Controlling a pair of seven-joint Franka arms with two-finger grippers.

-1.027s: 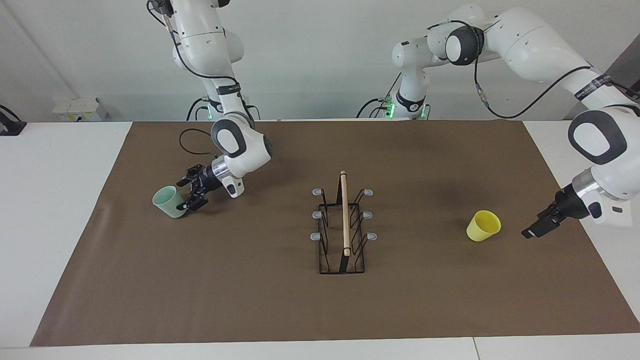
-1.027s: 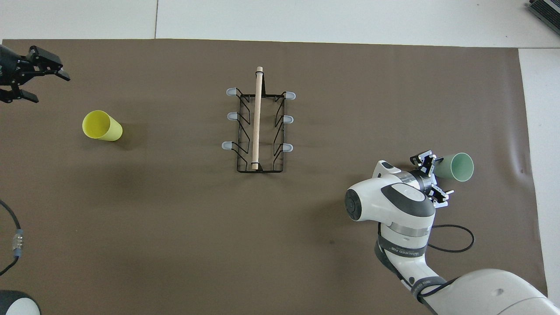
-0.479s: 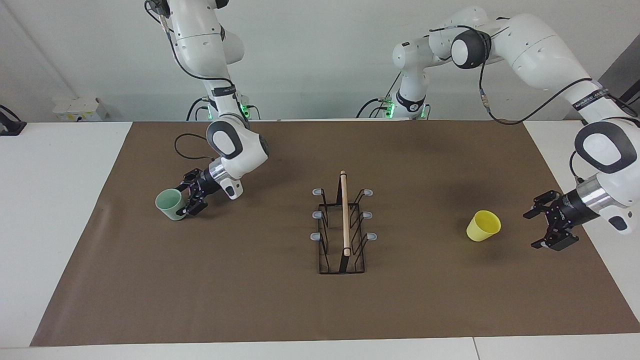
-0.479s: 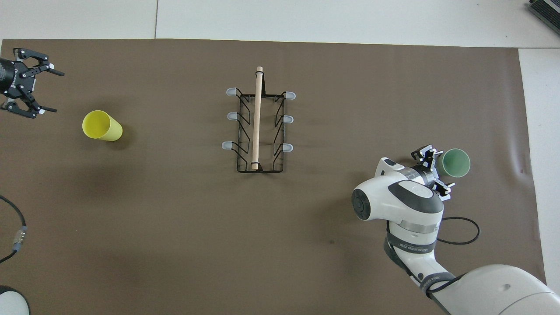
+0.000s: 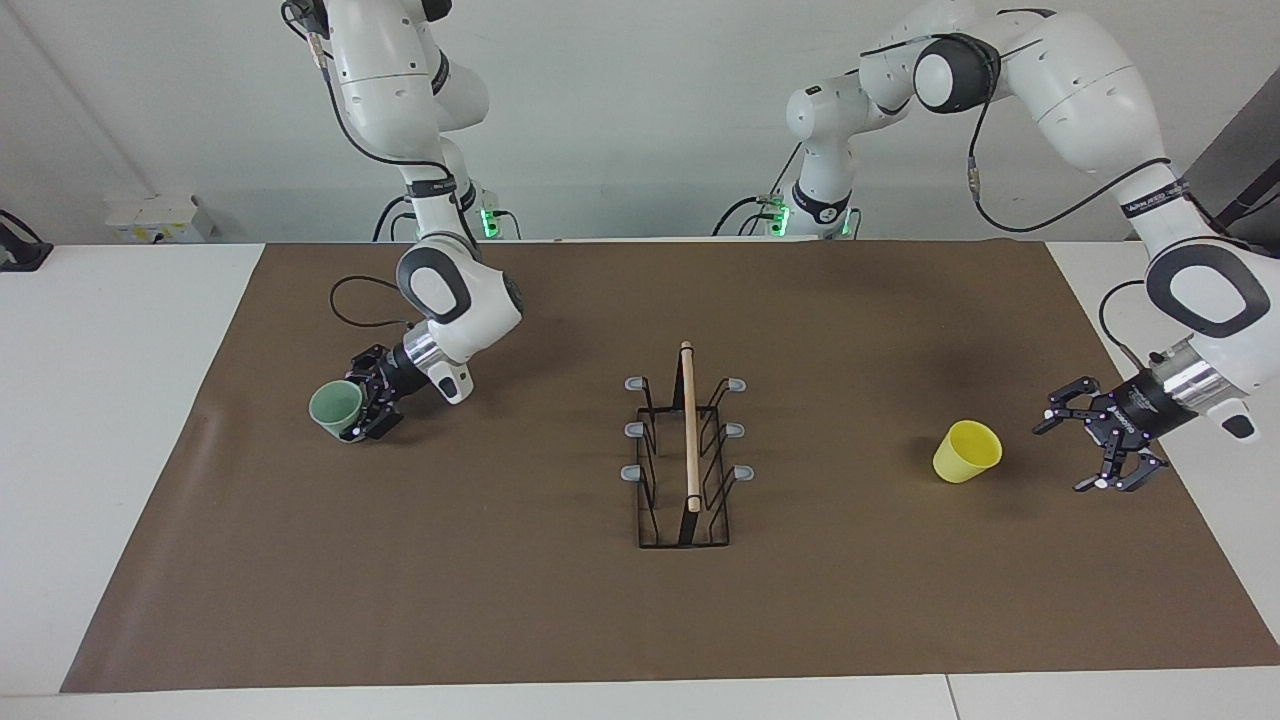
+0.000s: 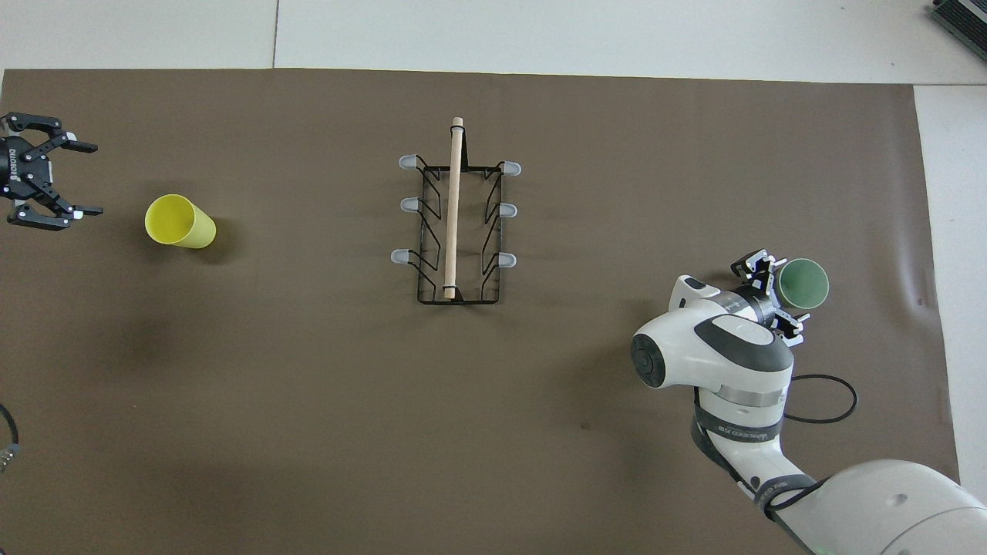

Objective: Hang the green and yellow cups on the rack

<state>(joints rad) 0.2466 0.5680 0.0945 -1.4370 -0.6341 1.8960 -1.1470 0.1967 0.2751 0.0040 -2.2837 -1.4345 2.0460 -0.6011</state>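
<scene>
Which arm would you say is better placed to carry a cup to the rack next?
Probably the right: its gripper is open right at the green cup. The left gripper is open beside the yellow cup, not touching it. The rack holds nothing.

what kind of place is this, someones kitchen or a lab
Most likely a robotics lab, not a kitchen: two white robot arms are mounted at a white table covered by a brown mat, with only a rack and two plastic cups laid out.
</scene>
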